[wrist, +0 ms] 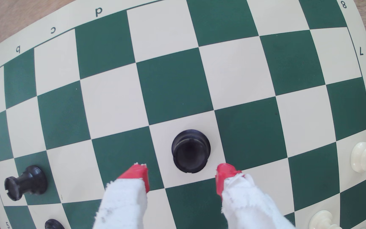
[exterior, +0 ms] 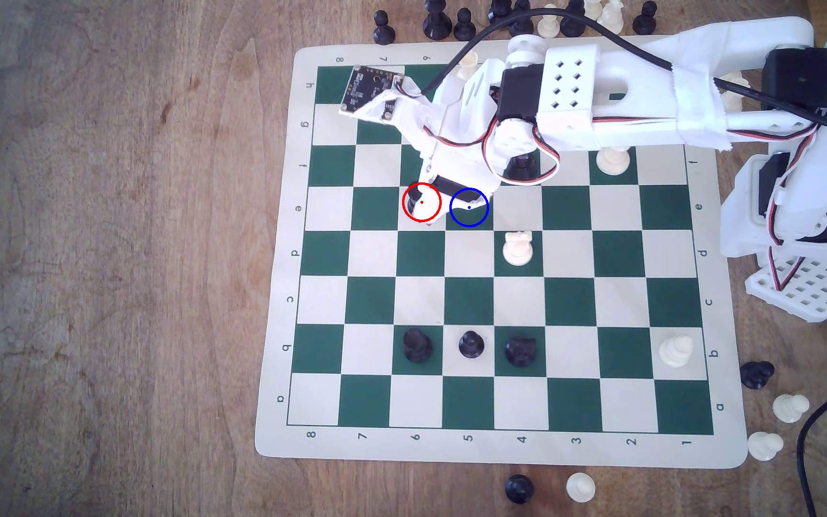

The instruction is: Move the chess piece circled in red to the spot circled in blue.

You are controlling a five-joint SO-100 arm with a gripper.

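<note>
The short, stout black rook [wrist: 191, 150], glossy and round-based with a flat notched top, stands upright on a cream square a little below the centre of the wrist view; in the exterior view that square carries a thin red ring just above the frame's centre, and the piece is mostly hidden there under the arm. The pincer [wrist: 181, 176] hangs over it with its jaws spread wide, one on each side of the piece and touching nothing; its red fingertips [wrist: 138, 175] are smooth plastic, and frayed white cloth wraps the fingers behind them. Just beside the red-ringed square, toward the exterior view's right, lies the dark green square with the blue ring [exterior: 469, 207] and centre dot, partly overlapped by the white arm. The chessboard [exterior: 501, 450] is a flat, matte mat of green and cream squares with a cream border, lying on a grained wooden desk [exterior: 103, 258]. In the lower middle of the exterior view, three black pieces [exterior: 471, 344] stand in a row, and a cream piece [exterior: 517, 248] stands right of centre.
</note>
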